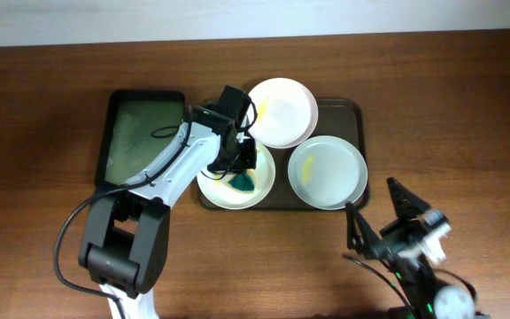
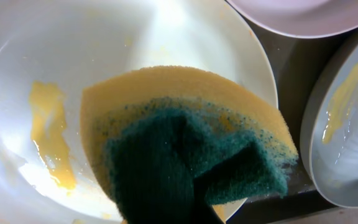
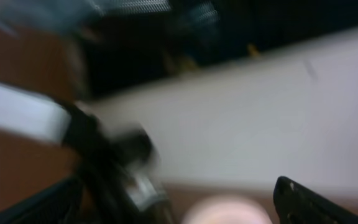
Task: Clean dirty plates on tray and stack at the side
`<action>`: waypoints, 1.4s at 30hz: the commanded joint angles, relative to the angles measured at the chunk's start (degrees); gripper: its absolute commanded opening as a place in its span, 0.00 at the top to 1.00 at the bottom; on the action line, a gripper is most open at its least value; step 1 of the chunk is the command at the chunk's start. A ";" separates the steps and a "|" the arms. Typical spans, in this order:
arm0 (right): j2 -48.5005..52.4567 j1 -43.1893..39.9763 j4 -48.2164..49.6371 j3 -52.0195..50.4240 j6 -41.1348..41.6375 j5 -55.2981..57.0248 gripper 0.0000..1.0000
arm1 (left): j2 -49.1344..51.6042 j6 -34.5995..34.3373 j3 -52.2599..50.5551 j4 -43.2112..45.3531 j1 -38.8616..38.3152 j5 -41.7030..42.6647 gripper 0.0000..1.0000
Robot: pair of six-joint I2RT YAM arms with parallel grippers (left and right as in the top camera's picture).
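Note:
Three white plates lie on the dark tray [image 1: 354, 113]. My left gripper [image 1: 241, 174] is shut on a yellow and green sponge [image 1: 243, 182] and presses it on the front left plate [image 1: 212, 190]. In the left wrist view the sponge [image 2: 185, 149] covers the middle of that plate [image 2: 61, 56], which has a yellow smear [image 2: 50, 134]. The back plate [image 1: 282, 111] overlaps it. The right plate [image 1: 328, 171] has a yellow smear too. My right gripper [image 1: 379, 211] is open and empty over the table, by the front right corner of the tray. The right wrist view is blurred.
A second tray, black with a green bottom, stands left of the tray. Bare wooden table [image 1: 467, 115] lies to the right of the tray and along the front. A pale wall runs along the back edge.

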 commanded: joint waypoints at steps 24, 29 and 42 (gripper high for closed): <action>86.38 -1.36 -83.30 80.02 -21.77 -21.27 0.34 | 0.13 -1.22 0.00 -0.42 0.04 -0.37 1.00; 94.38 5.05 -73.59 79.97 -11.45 -10.34 0.64 | 0.13 -2.12 0.00 -0.42 0.04 -0.37 1.00; 114.55 11.78 -63.45 79.97 -7.67 -8.33 0.73 | 0.13 -2.08 0.00 -0.37 0.04 -0.39 1.00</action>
